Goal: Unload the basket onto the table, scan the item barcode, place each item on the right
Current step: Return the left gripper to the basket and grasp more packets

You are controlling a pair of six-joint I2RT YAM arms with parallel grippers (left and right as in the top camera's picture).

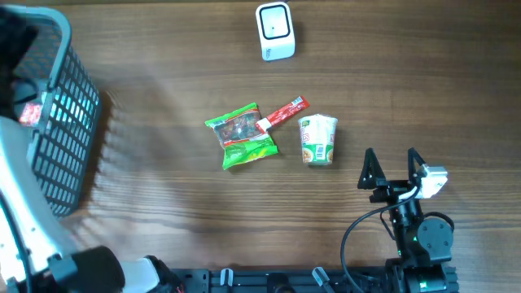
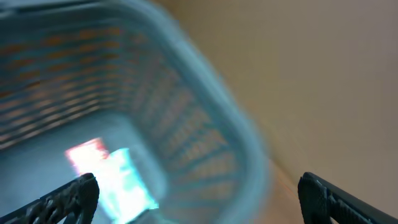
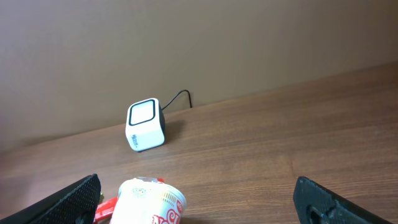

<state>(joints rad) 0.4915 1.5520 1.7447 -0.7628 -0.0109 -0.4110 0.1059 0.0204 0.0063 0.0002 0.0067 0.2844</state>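
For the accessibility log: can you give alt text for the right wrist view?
A white barcode scanner with a dark cable sits on a wooden table near a plain wall. In the foreground, a noodle cup with a red packet beside it lies ahead of the open right tool.

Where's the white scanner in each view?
Overhead: scanner at top centre, above the items.
Left wrist: not in it; only the blurred basket shows.
Right wrist: scanner left of centre, near the wall.
Shared landmark: the noodle cup, which lies below the scanner in the overhead view and sits at the bottom edge in the right wrist view.
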